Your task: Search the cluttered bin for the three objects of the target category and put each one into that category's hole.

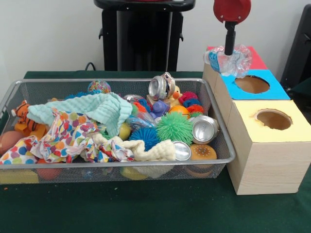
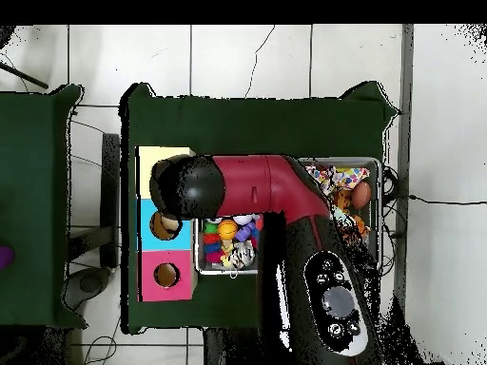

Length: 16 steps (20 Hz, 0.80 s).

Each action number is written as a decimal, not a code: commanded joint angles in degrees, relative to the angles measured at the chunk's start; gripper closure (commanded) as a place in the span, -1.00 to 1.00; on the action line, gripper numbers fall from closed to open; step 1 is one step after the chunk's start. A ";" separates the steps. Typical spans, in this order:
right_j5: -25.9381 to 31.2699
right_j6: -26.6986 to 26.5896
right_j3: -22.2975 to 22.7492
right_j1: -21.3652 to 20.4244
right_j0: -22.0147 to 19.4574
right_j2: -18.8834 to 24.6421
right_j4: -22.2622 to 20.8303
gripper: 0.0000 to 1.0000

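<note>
At the upper right of the front view, your pincer (image 1: 230,48) pinches a crumpled plastic bottle (image 1: 228,60) above the blue hole (image 1: 251,84); it's light, springy, slippery, so grip a crease.

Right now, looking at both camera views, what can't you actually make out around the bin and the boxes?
- Jaws state: in the front view, a crumpled plastic bottle covers the gripper's far finger.
- Pink box's hole: front view, hidden behind that bottle.
- Most of the mesh bin: overhead view, covered by the red arm.
- Bin's lower layers: front view, buried under the cloths and toys.
</note>
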 commanded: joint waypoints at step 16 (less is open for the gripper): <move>-5.44 18.32 6.63 2.64 2.02 -4.68 3.53 1.00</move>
